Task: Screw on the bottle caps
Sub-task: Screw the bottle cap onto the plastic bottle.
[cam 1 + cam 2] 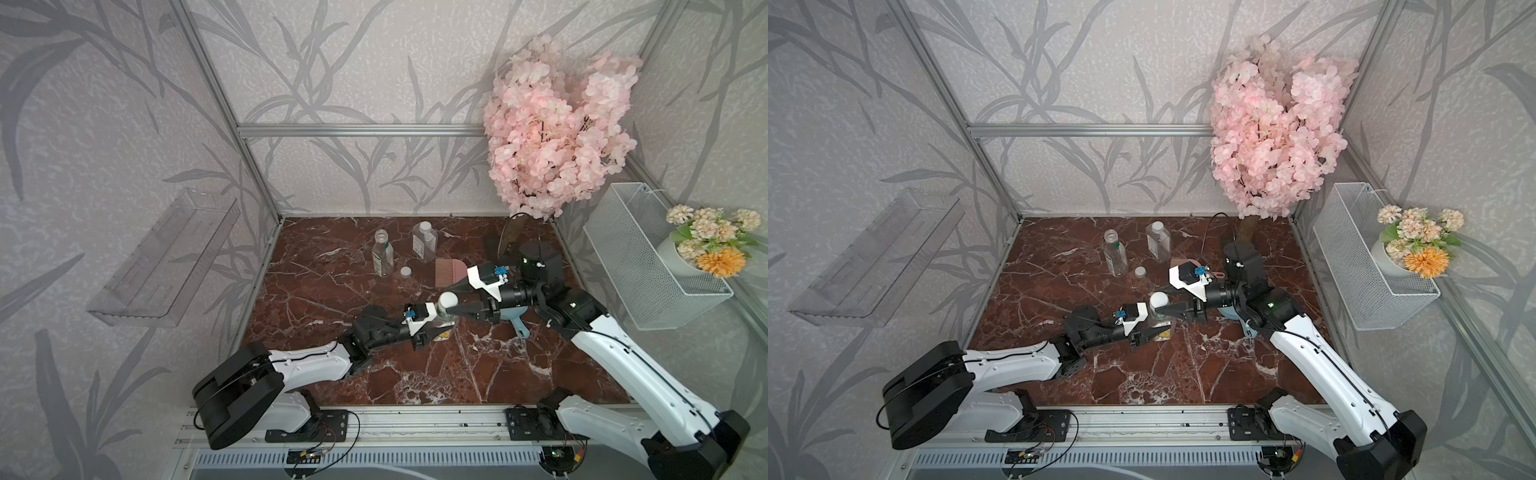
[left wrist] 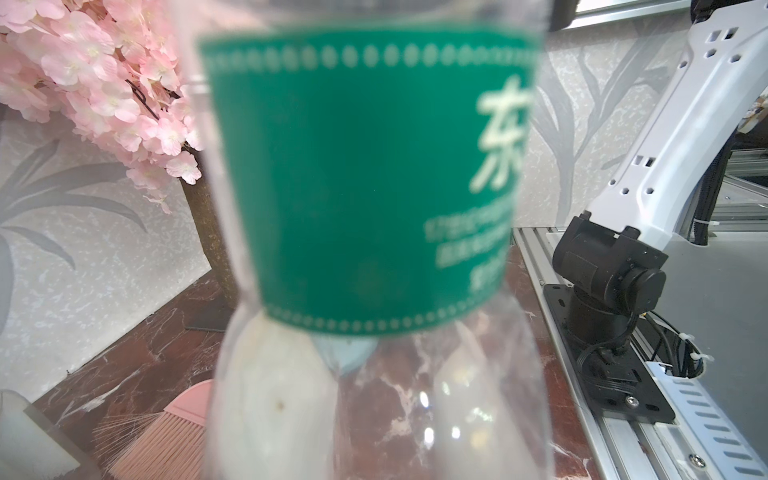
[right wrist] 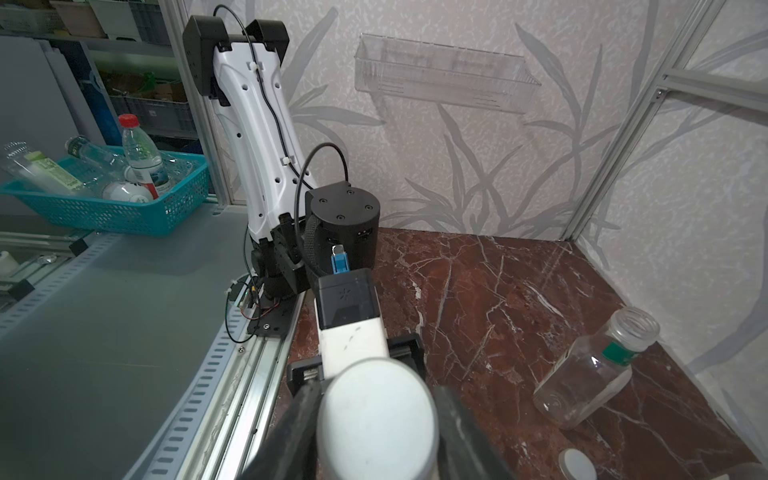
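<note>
Right hand (image 1: 450, 308) clamps the cap (image 1: 448, 300); left hand (image 1: 439, 329) grips the bottle (image 2: 365, 187).

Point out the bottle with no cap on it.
The round bottle standing free at the back: its neck is open. The square bottle and the held bottle are capped.

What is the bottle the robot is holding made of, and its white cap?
The held bottle looks like glossy clear plastic: the tabletop shows through and light glints off it. The cap is probably smooth, matte white plastic; nothing shows through.
</note>
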Available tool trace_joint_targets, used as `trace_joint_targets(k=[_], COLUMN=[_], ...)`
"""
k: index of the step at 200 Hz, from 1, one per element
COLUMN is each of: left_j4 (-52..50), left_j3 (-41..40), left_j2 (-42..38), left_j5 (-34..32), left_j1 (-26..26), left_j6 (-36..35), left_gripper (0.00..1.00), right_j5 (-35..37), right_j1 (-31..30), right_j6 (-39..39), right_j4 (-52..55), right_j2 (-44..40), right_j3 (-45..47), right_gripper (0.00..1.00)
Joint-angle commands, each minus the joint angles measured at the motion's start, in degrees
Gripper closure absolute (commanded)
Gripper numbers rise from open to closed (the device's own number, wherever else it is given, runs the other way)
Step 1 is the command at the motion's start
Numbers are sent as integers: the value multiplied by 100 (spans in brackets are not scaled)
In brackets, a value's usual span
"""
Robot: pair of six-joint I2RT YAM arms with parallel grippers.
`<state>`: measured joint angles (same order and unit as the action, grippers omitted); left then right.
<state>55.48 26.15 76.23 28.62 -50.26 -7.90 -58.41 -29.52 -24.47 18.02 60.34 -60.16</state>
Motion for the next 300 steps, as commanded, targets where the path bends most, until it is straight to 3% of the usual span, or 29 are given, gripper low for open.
trace_joint_targets(k=[1, 31, 73, 114, 146, 223, 265, 300], left_j4=[86, 155, 233, 409, 429, 331, 323, 378], left_j3=[162, 180, 359, 494, 536, 474, 404, 269], left_j2=[-82, -145, -299, -294, -263, -314, -224, -36], left_j5=[-35, -366, -1020, -1657, -1955, -2493, -2536, -2637], left_j1=[-28, -28, -28, -36, -45, -108, -118, -116], left_j6=[-20, -27, -277, -450, -490, -744, -683, -507], left_gripper=[81, 81, 81, 82, 82, 82, 82, 82], right_j5=[113, 377, 1501, 3238, 5093, 7731, 7692, 7474], right_j1=[-12, -27, -201, -878, -1549, -2726, -2779, -2776], right_j6=[-54, 55, 786, 1636, 2216, 2930, 2879, 2760], right_j4=[-7, -163, -761, -1888, -2477, -2890, -2985, -2661], right_j2=[-70, -174, -245, -319, -196, 660, 536, 92], right_j3=[-4, 256, 788, 1541, 1867, 1892, 1885, 1773], right_gripper=[59, 62, 72, 74, 78, 87, 86, 70])
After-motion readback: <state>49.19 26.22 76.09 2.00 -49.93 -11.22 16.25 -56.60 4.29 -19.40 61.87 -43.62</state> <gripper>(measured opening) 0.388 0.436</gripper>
